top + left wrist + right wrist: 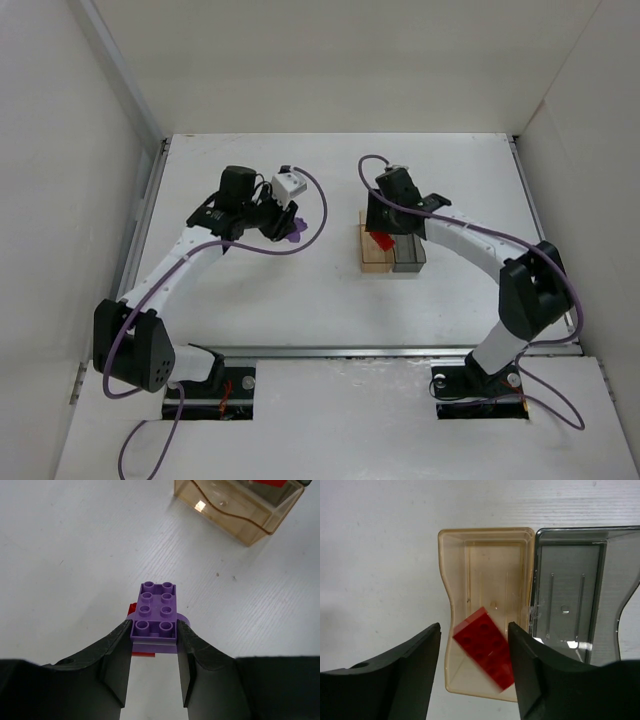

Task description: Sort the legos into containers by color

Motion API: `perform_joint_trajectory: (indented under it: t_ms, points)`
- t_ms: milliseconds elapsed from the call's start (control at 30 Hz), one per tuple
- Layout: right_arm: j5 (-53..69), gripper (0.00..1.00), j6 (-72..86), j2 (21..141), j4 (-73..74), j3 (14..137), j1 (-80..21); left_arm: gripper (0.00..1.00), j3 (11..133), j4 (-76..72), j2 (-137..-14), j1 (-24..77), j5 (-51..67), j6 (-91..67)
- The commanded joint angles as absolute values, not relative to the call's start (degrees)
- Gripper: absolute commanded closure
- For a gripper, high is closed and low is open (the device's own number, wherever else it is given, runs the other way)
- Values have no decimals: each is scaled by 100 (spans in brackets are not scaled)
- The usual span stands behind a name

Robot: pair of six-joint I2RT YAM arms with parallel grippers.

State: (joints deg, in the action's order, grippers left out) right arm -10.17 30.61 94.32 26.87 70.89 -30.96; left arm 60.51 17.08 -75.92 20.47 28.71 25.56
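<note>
Got the purple lego (156, 612) pinched tight in the left gripper (154, 647), hiding most of a red piece (131, 611) behind it. Right gripper (475, 645) parted, gripping nothing. Red lego (482, 650) looking blurry, partly cut off by a finger, over the amber container (451, 580) next to the grey container (565, 580).

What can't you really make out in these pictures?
- Left wrist view: the purple brick, clamped by the left gripper, covers most of the hidden red brick.
- Right wrist view: the blurred red brick over the amber bin may be resting or falling; the frame edge cuts off the grey bin.
- Top view: the right gripper covers part of both bins.
</note>
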Motion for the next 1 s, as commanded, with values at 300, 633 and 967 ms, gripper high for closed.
perform_joint_trajectory:
  t_ms: [300, 633, 967]
  points:
    - [-205, 14, 1460, 7824, 856, 6444, -3796, 100, 6653, 871, -7225, 1986, 3033, 240]
    - [1159, 14, 1257, 7567, -1361, 6284, -4254, 100, 6671, -729, -6741, 1934, 3066, -2520]
    - [1521, 10, 1257, 7568, -1925, 6521, -4254, 100, 6504, -1337, -6495, 1934, 3261, -2927]
